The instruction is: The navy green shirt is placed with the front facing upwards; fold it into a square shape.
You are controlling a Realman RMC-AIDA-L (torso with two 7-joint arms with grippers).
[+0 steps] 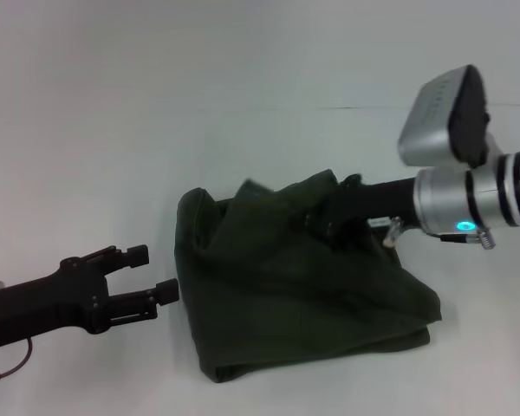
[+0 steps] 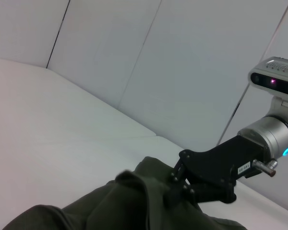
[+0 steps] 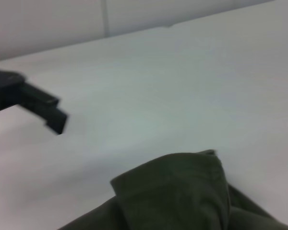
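The left gripper (image 1: 152,273) hovered open and empty just beside the folded navy green shirt (image 1: 303,286). The right gripper (image 1: 325,217) pinched a raised fold at its far edge.

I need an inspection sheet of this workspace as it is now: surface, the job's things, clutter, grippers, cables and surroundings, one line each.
Surface: white table, bare apart from the shirt.
Job's things: navy green shirt lies bunched in a rough, uneven fold, plain green side showing; one flap is lifted at its far edge. No lettering seen.
Clutter: nothing seen.
Grippers: right gripper is at the shirt's far edge, jaws shut on the raised cloth. Left gripper is beside the shirt's left edge, jaws open, holding nothing.
Cables: a thin reddish cable hangs under the left arm.
Surroundings: pale wall panels behind the table.
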